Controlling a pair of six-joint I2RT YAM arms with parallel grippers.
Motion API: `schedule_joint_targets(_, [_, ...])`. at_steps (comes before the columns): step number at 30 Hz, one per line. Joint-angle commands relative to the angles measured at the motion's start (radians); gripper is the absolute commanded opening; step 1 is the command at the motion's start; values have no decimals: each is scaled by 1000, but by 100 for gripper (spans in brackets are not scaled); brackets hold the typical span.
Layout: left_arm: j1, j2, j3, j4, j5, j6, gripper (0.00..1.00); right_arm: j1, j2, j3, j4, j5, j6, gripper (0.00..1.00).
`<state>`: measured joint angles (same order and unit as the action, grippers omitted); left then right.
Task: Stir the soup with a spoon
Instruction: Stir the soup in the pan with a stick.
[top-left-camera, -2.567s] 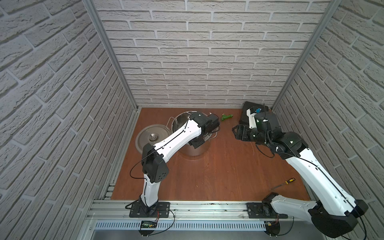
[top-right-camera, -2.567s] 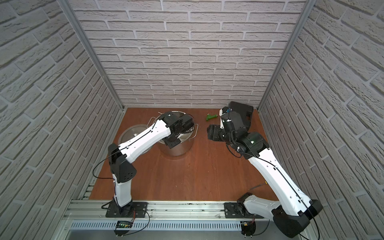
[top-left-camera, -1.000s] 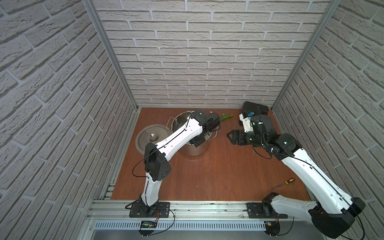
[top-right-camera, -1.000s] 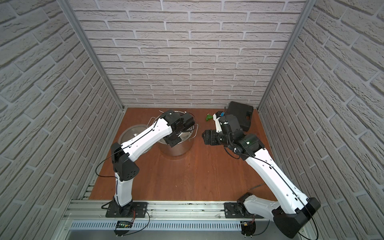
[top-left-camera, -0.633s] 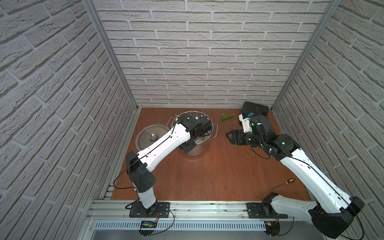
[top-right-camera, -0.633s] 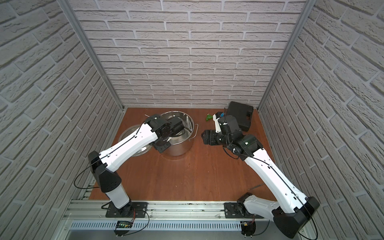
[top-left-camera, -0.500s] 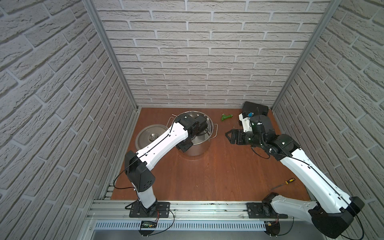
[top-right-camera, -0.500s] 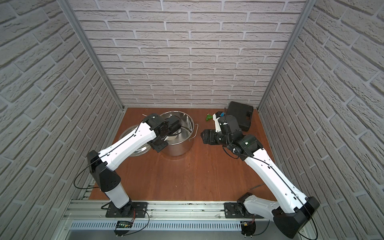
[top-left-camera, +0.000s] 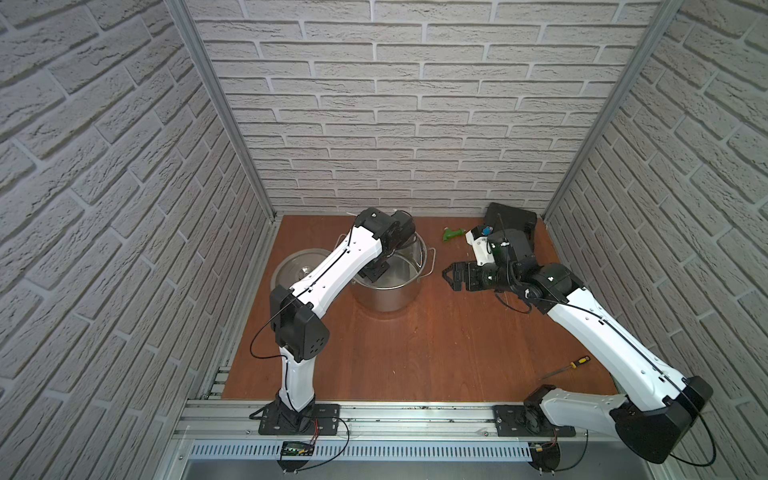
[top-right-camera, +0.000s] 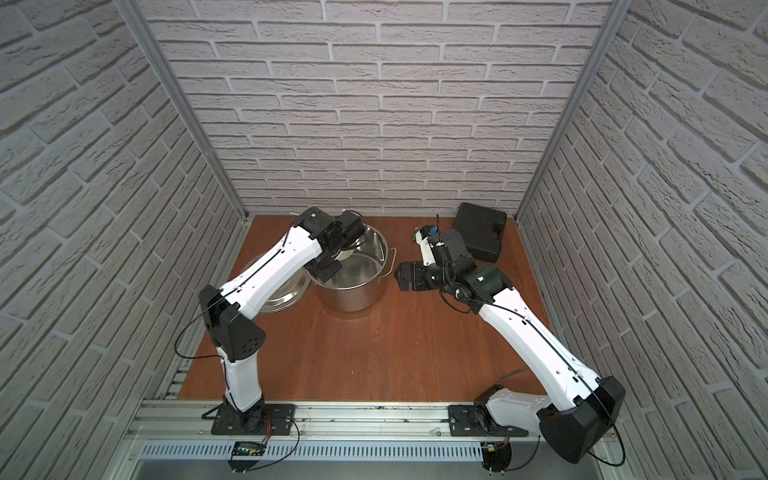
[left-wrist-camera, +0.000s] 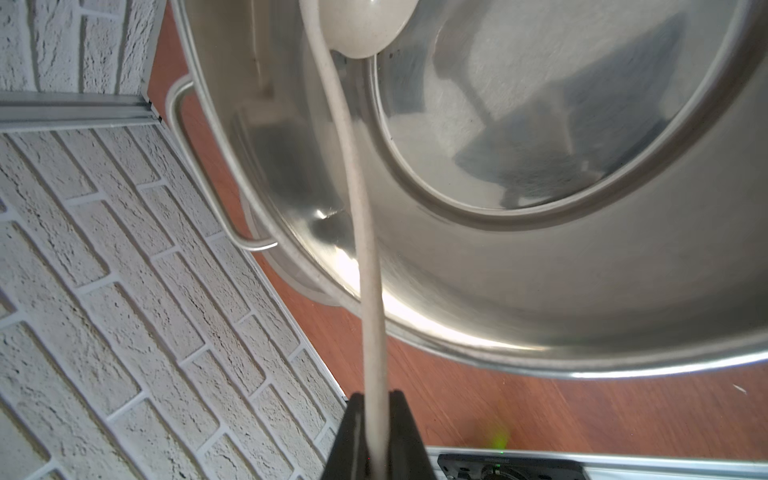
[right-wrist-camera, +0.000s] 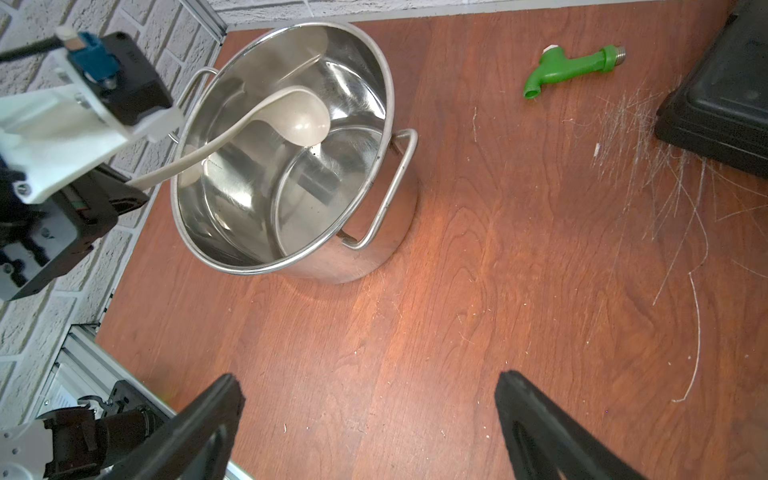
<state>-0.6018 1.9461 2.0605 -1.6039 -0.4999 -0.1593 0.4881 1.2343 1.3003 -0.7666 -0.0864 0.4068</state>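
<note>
Between the left fingers (left-wrist-camera: 349, 440), the spoon (left-wrist-camera: 368, 270) handle's end seems hidden.

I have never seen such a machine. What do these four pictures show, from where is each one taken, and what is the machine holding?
The machine is two white robot arms, left and right, at a wooden table. Two pictures look down from above; the other two come from a camera on each wrist. The left gripper is shut on the spoon, whose bowl hangs inside the steel pot; the pot looks empty. The right gripper is open and holds nothing. Also there: a lid, a green tap, a black case and a screwdriver.
</note>
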Motion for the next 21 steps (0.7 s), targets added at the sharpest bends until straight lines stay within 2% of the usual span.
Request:
schedule_joint_targets(1, [-40,55,63,-1,13,21,0,0,-3,14,27,-22,-31,99])
schedule_joint_targets(6, [-81,65,57,6,54,2,0,-1,14,17,30,-53,-64,100])
schedule_joint_targets(11, [-96,-7,-42,16,107,-21,0,1,12,-5,50,-71,-85,100])
schedule_joint_targets(17, [-96,-134,-216,-4,112,-31,0,18,-54,-88,160,62,-88,100])
schedule_joint_targets(21, [-91,-200,-289,-25,86,-26,0,19,-77,-115,202,72,-83,100])
